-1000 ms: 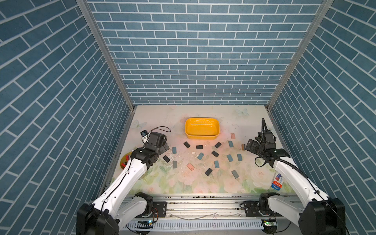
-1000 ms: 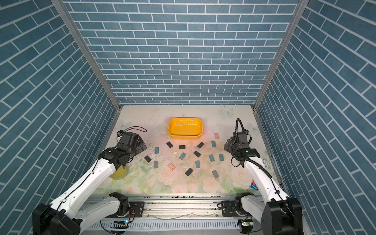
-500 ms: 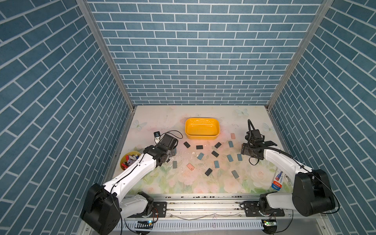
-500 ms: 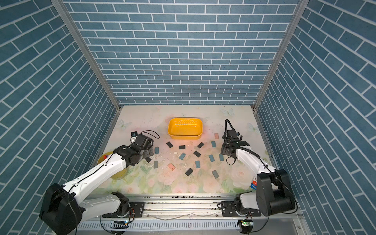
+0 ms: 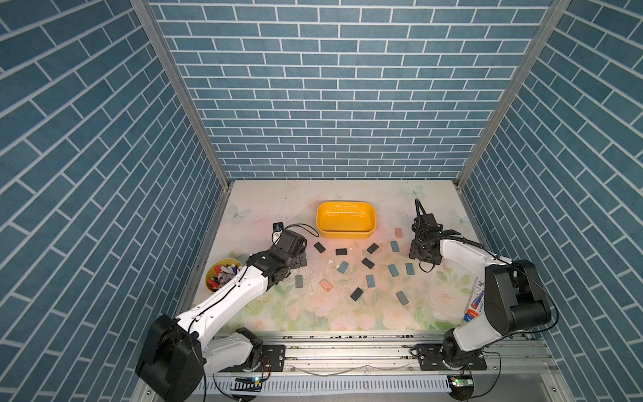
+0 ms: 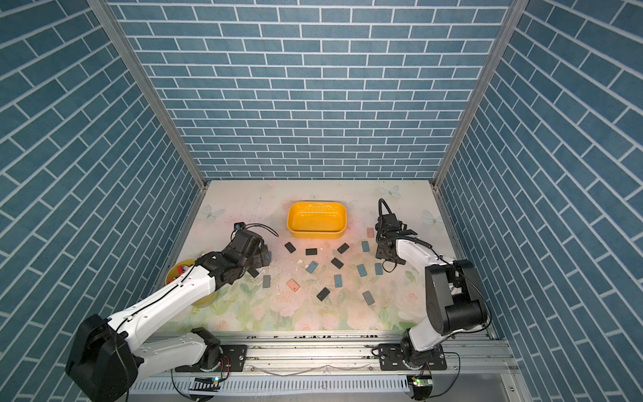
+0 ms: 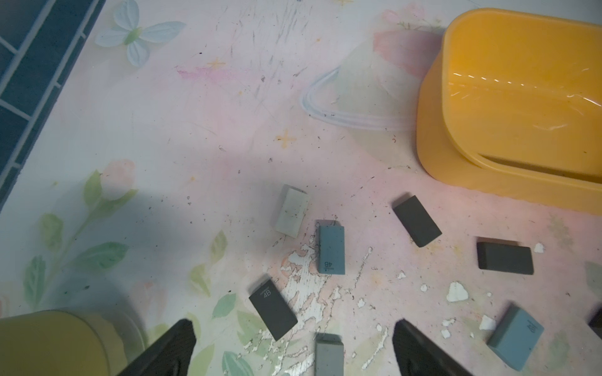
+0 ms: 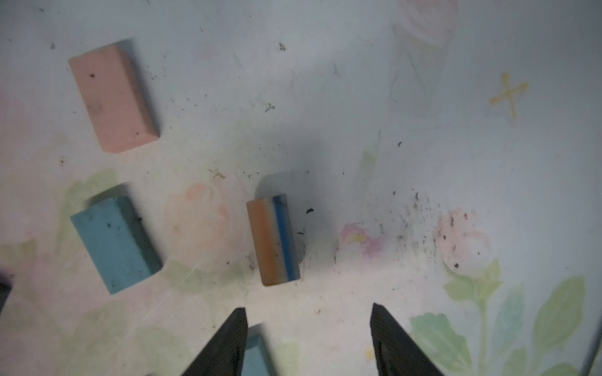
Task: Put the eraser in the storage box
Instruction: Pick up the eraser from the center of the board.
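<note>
The yellow storage box [image 5: 345, 221] [image 6: 316, 220] [image 7: 521, 97] stands at the back middle of the mat, with several erasers scattered in front of it. My left gripper [image 7: 294, 328] [image 5: 301, 259] is open well above the left-hand erasers. A dark 4B eraser [image 7: 273, 307] and a grey eraser [image 7: 329, 353] lie on the mat well below its fingers, untouched. My right gripper [image 8: 308, 312] [image 5: 421, 255] hangs open over the right-hand erasers, holding nothing. An orange, white and blue striped eraser [image 8: 273, 239] lies just ahead of its fingertips, with a blue eraser [image 8: 115, 244] and a pink one [image 8: 114, 97] further off.
A round yellow cup of pens [image 5: 222, 275] [image 6: 181, 275] stands by the left wall, under my left arm. A tube [image 5: 475, 306] lies near the right wall. White flakes [image 7: 456, 291] dot the worn mat. Brick walls close in three sides.
My left arm has reached out to the right over the left-hand erasers. My right arm has swung left and come down over the right-hand erasers.
</note>
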Controlling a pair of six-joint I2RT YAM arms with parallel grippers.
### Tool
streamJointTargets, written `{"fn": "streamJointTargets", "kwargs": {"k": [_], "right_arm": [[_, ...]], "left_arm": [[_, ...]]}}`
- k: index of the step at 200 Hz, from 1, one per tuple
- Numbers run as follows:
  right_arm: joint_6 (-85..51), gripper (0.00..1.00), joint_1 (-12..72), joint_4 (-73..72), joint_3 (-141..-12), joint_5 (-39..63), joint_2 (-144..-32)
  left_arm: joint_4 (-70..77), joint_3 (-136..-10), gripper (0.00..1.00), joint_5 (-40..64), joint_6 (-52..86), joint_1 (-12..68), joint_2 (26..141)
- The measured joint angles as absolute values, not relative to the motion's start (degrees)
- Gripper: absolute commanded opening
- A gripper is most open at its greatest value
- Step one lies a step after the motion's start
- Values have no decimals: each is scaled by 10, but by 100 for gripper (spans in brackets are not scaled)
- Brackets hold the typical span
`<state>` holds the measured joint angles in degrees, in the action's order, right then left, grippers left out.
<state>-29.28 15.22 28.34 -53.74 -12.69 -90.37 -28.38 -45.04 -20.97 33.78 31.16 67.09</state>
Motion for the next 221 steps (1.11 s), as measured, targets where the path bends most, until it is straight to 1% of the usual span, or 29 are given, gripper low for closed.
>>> {"fn": "streamJointTargets", "kwargs": {"k": [20,43,93,157,182,208,221], "right_arm": [[-290,56,152,282,-550,-127,-919],[-287,50,152,279,-557,-126,-936],[-282,42,152,278,-564,-121,-972],[-281,30,152,269,-589,-111,-1005],[-279,18,152,266,-595,-109,-1012],[-276,9,152,267,-595,-109,-1012],[-276,2,151,267,-595,-109,-1012]], "left_arm": [[-278,-450,99,-207,334,313,673],[-277,-451,99,-207,330,315,686],[-295,-479,99,-214,326,319,730],[-304,-490,99,-229,325,327,736],[-311,-491,99,-234,325,328,736],[-315,-493,99,-241,325,332,736],[-316,-493,99,-244,325,333,736]]}}
